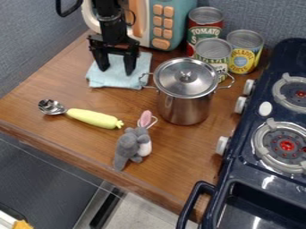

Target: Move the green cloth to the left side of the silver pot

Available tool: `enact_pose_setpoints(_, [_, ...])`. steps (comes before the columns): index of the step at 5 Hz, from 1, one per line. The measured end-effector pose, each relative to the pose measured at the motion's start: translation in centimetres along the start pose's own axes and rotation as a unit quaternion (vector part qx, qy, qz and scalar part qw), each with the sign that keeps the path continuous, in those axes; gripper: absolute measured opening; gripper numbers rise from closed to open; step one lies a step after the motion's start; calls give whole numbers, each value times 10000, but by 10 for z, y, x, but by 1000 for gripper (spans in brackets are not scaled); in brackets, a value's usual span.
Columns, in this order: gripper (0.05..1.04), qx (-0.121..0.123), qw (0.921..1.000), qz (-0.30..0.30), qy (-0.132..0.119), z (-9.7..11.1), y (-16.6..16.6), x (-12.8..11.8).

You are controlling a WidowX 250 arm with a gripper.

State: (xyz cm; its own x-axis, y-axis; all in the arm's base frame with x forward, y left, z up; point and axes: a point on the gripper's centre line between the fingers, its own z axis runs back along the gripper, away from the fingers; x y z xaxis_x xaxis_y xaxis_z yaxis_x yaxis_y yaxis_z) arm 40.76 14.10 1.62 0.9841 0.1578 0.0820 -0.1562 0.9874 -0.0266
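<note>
The step in hand looks like sliding the cloth with open fingers: the fingers [129, 64] hang over the pale blue-green cloth [113, 79], spread well apart with nothing held between them, though whether their tips touch the fabric I cannot tell. The cloth lies flat on the worktop [182, 156] at about ten o'clock from the silver pot [186, 105], its near corner just beside the pot's side handle [146, 81]. That is arguably on the wanted side already, so what remains is probably a short shift round to nine o'clock. The next move calls for keeping the fingers open and dragging the cloth along the worktop toward the front, left of the pot. Dragging could snag the handle, and the yellow-handled scoop [94, 117], between eight and nine o'clock from the pot, limits the landing spot.
</note>
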Motion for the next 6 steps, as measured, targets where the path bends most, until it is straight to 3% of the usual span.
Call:
enact_pose_setpoints(2, [1001, 136, 9999, -54, -33, -3, 2, -3])
enact_pose_setpoints(4, [999, 58, 9994, -177, 291, 5, -18, -59])
enact_pose_setpoints(6, [999, -5, 9992, -242, 310, 10, -21, -68])
